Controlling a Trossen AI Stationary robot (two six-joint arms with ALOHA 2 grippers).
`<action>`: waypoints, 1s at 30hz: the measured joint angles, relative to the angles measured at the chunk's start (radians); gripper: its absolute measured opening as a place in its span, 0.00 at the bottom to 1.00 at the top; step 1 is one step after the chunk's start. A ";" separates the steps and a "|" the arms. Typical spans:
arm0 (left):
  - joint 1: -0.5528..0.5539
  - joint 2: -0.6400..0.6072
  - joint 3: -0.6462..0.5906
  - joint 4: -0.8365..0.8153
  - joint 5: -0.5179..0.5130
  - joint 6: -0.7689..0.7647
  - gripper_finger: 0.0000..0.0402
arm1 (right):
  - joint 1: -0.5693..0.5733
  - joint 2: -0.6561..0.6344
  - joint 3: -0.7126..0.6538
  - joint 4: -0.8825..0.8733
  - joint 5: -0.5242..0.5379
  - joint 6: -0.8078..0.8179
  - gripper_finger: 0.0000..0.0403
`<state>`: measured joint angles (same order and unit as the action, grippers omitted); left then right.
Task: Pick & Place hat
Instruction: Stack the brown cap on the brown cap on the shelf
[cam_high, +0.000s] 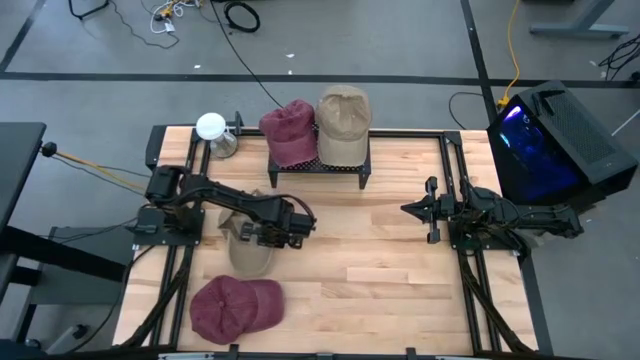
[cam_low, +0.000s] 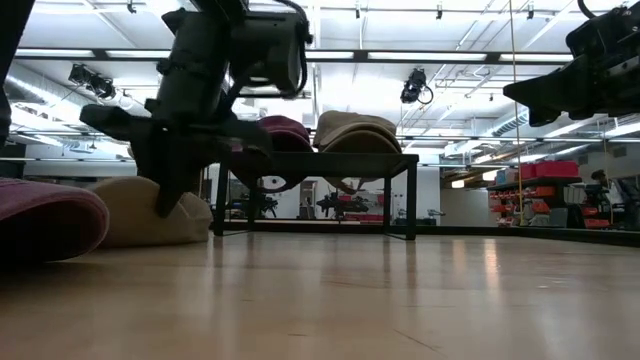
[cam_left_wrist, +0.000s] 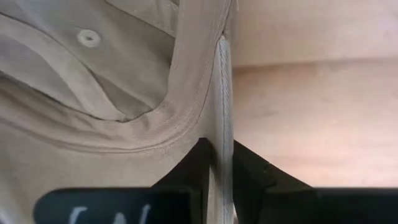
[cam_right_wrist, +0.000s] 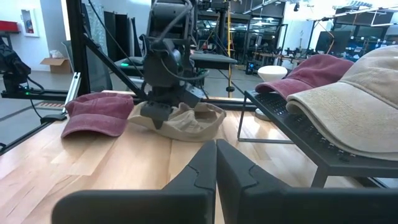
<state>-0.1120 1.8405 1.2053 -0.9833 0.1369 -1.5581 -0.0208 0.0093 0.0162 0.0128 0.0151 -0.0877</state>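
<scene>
The left arm reaches from its base at the table's left edge toward the middle, its wrist bent down so that the left gripper (cam_high: 272, 232) sits low over a tan cap (cam_high: 245, 248) lying on the wooden table (cam_high: 380, 260). In the left wrist view the cap's brim edge runs straight down between the two dark fingers (cam_left_wrist: 198, 168), which press against it from both sides with only the fabric between them; the pincer is narrowed onto the cap's rim. The cap's crown, with a stitched eyelet, spreads away from the fingers, and bare wood lies on the brim's other side. In the low view the tan cap rests on the table surface beneath the left gripper, with a maroon cap (cam_high: 235, 308) lying nearer the table's front left corner, just beside it. At the back of the table a black mesh rack (cam_high: 318, 165) carries a second maroon cap (cam_high: 288, 130) and a second tan cap (cam_high: 343, 122) side by side. A white-lidded jar (cam_high: 216, 135) stands near the rack's left end. The right arm waits at the table's right side, raised off the surface, its right gripper (cam_high: 412, 209) pointing toward the centre with its fingers pressed together and holding nothing, well apart from every cap.
</scene>
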 joint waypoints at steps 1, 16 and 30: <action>-0.006 -0.006 0.000 0.000 0.000 -0.002 0.11 | 0.000 0.000 0.000 0.000 0.000 0.000 0.03; -0.050 -0.104 0.080 -0.050 -0.129 0.079 0.03 | 0.000 0.000 0.000 0.000 0.000 0.000 0.03; -0.050 -0.117 0.335 -0.042 -0.330 0.263 0.03 | 0.000 0.000 0.000 0.000 0.000 0.000 0.03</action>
<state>-0.1616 1.7237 1.5399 -1.0256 -0.1932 -1.2952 -0.0207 0.0093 0.0162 0.0128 0.0151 -0.0877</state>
